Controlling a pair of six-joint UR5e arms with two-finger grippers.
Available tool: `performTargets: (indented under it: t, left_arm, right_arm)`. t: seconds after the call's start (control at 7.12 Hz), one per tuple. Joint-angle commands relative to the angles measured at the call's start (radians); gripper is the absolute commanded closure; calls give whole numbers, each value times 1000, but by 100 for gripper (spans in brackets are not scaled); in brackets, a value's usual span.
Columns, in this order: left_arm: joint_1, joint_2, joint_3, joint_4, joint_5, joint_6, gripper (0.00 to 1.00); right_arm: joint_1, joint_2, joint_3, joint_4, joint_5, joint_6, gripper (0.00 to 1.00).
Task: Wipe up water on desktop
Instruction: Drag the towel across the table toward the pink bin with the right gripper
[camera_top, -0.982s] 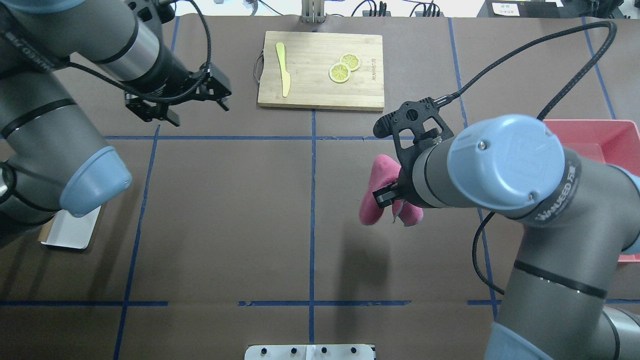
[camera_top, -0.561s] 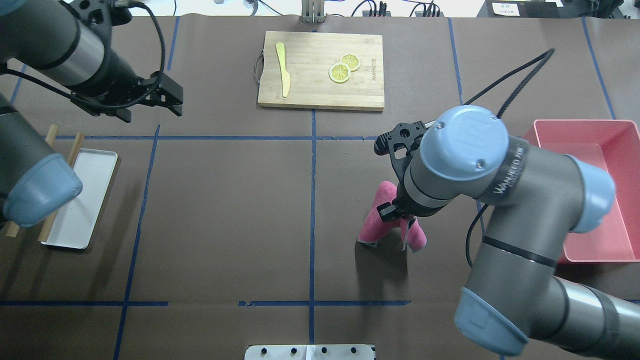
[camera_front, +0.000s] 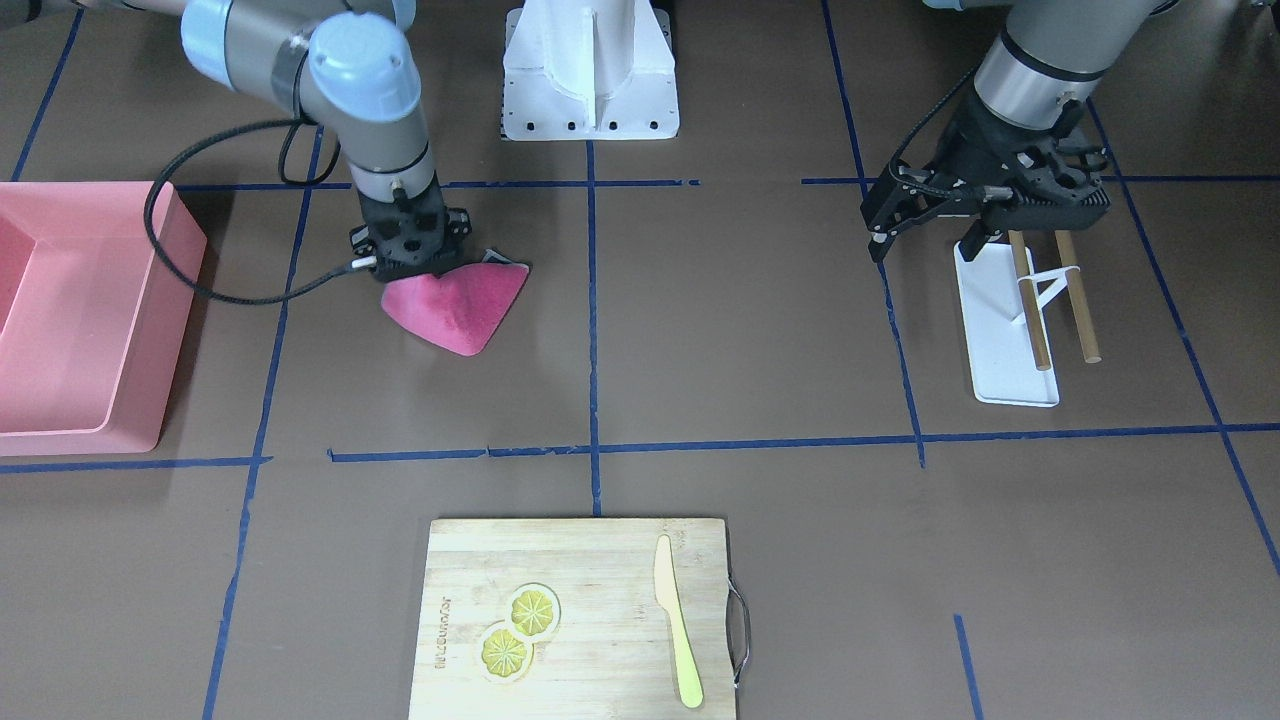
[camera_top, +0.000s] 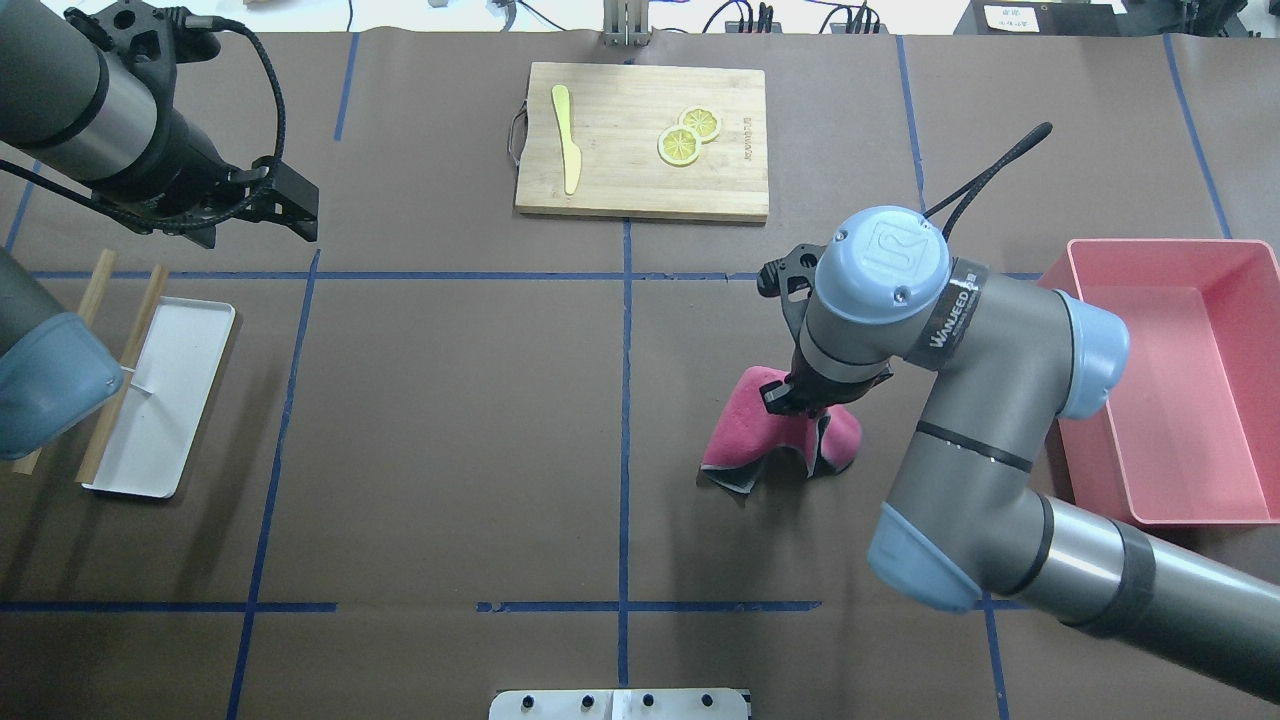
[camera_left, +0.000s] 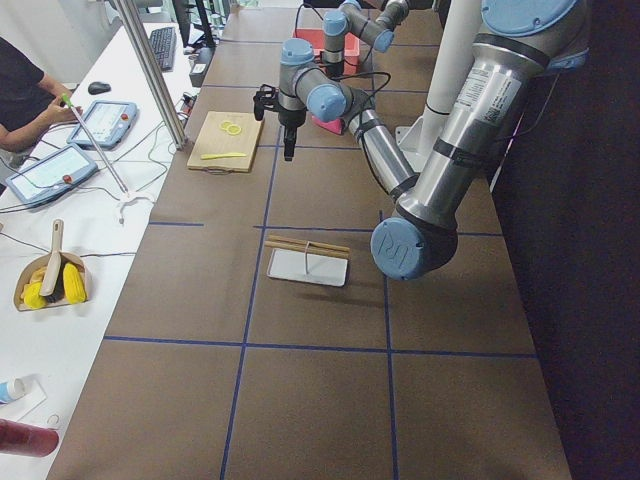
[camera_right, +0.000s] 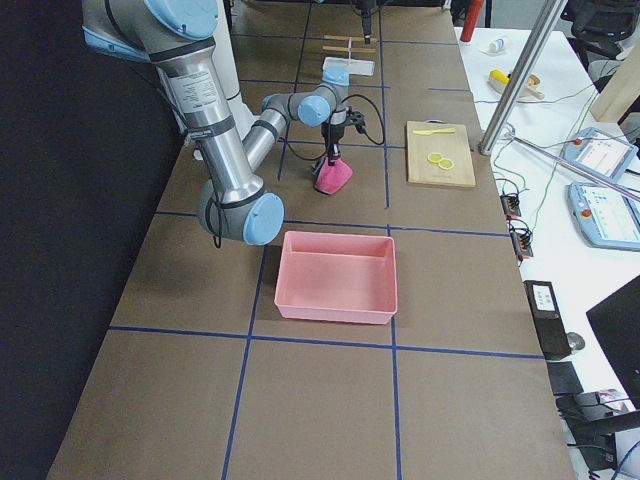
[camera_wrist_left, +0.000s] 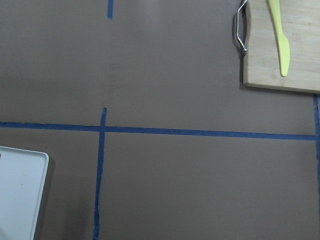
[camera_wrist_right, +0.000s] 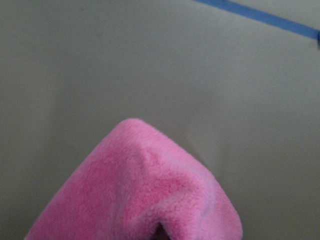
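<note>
Closed right gripper on the raised fold of a pink cloth, pointing straight down. Pinched at the peak, draped from there like a tent, lower edges touching the desktop. Read as a dial on the overhead view, 12 o'clock away from the robot, centre at the middle of the brown surface: cloth at about 3 o'clock, near the centre, just right of the middle tape line. From the right wrist, only the pink peak low in view, with brown surface and a strip of blue tape behind.

Open-jawed left gripper, holding nothing, hovering above the desktop at about 10 o'clock, well apart from the cloth. Near it at 9 o'clock, a white tray with two wooden sticks along its outer long side.

At 12 o'clock, a bamboo cutting board carrying a yellow knife and two overlapping lemon slices. Far out at 3 o'clock, a pink bin, beside the right arm.
</note>
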Motion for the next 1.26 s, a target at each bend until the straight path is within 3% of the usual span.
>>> performTargets:
  t: [0.0, 0.7, 0.84, 1.12]
  left_arm:
    - [-1, 28, -6, -6, -1, 1, 0]
    - [-12, 32, -34, 2, -3, -1, 0]
    - [-10, 45, -35, 2, -1, -1, 0]
    - [-13, 54, -29, 1, 0, 4, 0]
  right_arm:
    - [101, 0, -99, 51, 58, 2, 100]
    - [251, -8, -213, 50, 72, -4, 100]
    - [253, -7, -214, 50, 73, 0, 100]
    - [145, 4, -205, 53, 84, 130, 100]
